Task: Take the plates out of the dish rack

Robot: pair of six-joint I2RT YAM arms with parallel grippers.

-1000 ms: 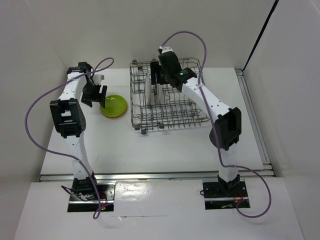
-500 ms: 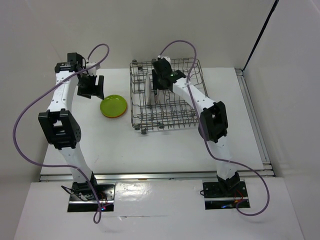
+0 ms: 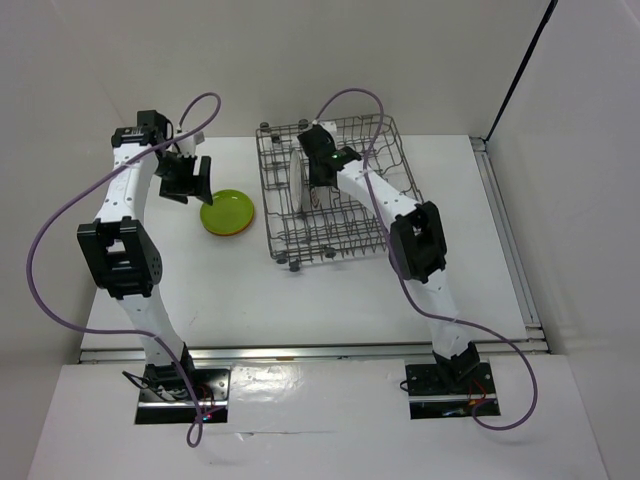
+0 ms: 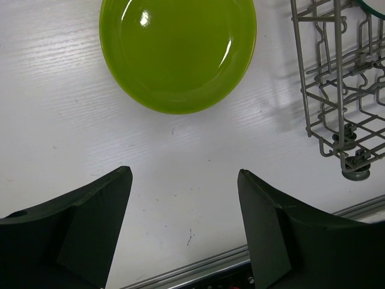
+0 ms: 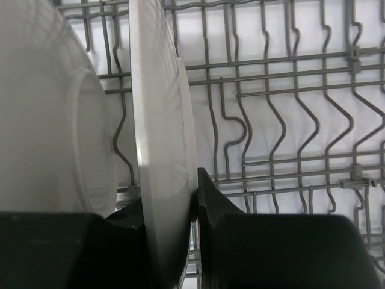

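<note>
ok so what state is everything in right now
left tool: open, empty
right tool: shut on the white plate's rim
white plate: upright in the rack, gripped
second pale plate: upright beside it, free
lime green plate: lying flat outside the rack
dish rack: holding both upright plates

White table [image 3: 300,300], metal rail [image 3: 320,351] along its near edge, white walls [image 3: 250,60]

built alike: left arm [image 3: 125,190] and right arm [image 3: 375,195] in white links with chunky black joint housings. trails a loose purple cable [image 3: 205,98] along each. sits on dark base plates [image 3: 180,385]. shows one small green light [image 3: 334,156] near the right wrist. ends in matte black, wedge-shaped fingers [image 4: 90,229] on the left gripper [image 4: 183,174]; same black on the right gripper [image 5: 168,192].
</note>
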